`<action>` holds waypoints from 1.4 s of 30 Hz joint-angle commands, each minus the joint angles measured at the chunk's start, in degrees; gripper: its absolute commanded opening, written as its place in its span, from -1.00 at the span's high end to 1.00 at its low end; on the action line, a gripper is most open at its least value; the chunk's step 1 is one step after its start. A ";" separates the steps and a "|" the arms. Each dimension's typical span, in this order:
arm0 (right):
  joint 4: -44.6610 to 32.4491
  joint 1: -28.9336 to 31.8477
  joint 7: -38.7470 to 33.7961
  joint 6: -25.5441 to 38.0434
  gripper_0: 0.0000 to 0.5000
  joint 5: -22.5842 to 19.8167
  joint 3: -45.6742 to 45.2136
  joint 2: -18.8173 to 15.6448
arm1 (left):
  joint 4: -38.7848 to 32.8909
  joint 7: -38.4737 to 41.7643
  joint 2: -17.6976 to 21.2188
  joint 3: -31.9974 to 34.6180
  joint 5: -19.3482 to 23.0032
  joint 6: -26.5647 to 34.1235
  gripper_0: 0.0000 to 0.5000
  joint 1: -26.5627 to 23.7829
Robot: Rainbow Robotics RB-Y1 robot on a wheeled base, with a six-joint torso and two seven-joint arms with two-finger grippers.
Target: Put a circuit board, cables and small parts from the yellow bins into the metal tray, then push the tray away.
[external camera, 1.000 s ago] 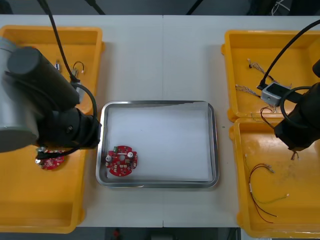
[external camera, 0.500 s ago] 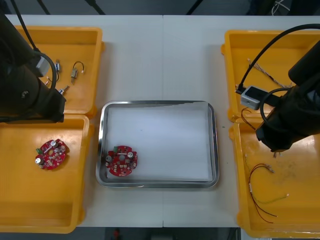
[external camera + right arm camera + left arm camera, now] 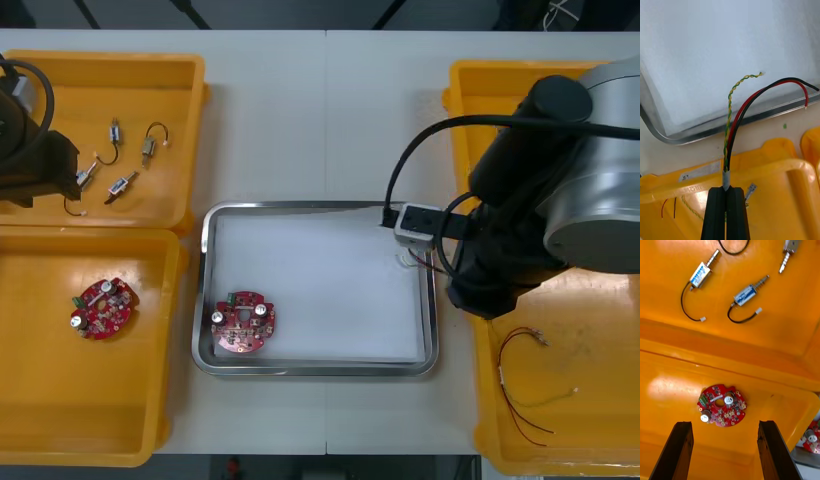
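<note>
Right tool [image 3: 726, 190] clamped on cables [image 3: 738, 112] over metal tray [image 3: 752, 117] rim; left tool [image 3: 724, 423] spread wide above bin of small parts; label [image 3: 700, 170] on yellow bin [image 3: 775, 176] unreadable

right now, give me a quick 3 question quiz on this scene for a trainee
1. True or false: the metal tray already holds a circuit board.
2. Pick one: the right gripper, at the tray's right edge, is shut on: A a cable; B a circuit board; C nothing.
3. Fill the blank: the left gripper, over a yellow bin, has its fingers ____.

Key: 1 true; 2 A; 3 open.
</note>
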 commanded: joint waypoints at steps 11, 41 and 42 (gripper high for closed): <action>2.62 -10.60 4.56 -6.32 1.00 5.92 15.97 11.77 | 11.10 -28.34 3.84 1.55 2.68 -11.49 -1.00 -3.42; 12.02 -10.69 10.80 -15.20 0.07 14.53 29.59 15.20 | 36.94 -55.85 -6.79 -9.52 -1.19 -19.13 -1.00 -16.96; 12.02 -10.69 10.80 -15.20 -0.36 14.53 29.59 15.11 | 38.09 -57.34 -7.15 -10.05 -1.19 -19.93 -1.00 -17.22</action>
